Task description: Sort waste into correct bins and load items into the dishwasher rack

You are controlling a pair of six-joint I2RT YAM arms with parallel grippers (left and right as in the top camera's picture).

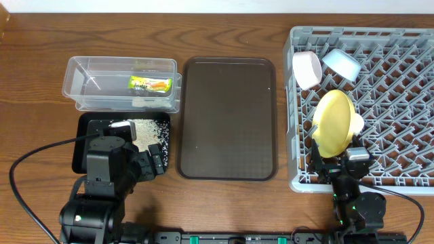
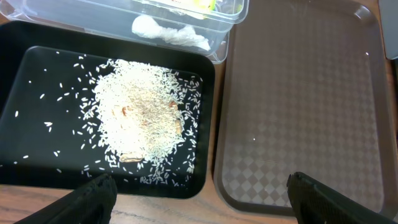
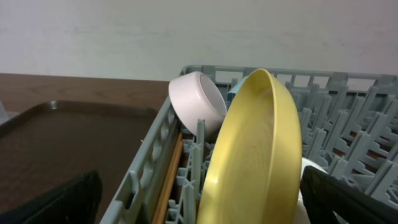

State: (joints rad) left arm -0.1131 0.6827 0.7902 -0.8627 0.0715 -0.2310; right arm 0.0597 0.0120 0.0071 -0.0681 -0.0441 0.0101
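Two grippers: both at the near edge of the table, each with its jaws spread wide.
Left gripper (image 2: 200, 186): hangs over the near rim of the black tray (image 2: 22, 146); nothing lies between its fingers.
Right gripper (image 3: 202, 193): at the near-left corner of the rack (image 1: 400, 88). The plate stands in the gap ahead and is not pinched; whether a finger touches it cannot be told.
Rice (image 2: 140, 118): heaped in the black tray, with stray grains scattered around the heap.
Tub (image 1: 81, 74): just behind the black tray. It holds the wrapper (image 1: 150, 84) and a crumpled white wad (image 2: 171, 32).
Brown tray (image 1: 227, 118): between the bins and the rack.
Plate (image 1: 332, 123): yellow, on edge and leaning, in the rack's near-left part.
Pink bowl (image 1: 306, 69): tipped on its side in the rack's far-left corner.
Blue bowl (image 1: 341, 63): just beside the pink one, also tipped.
Chopsticks (image 3: 171, 174): inside the rack along its left wall; how many cannot be told.
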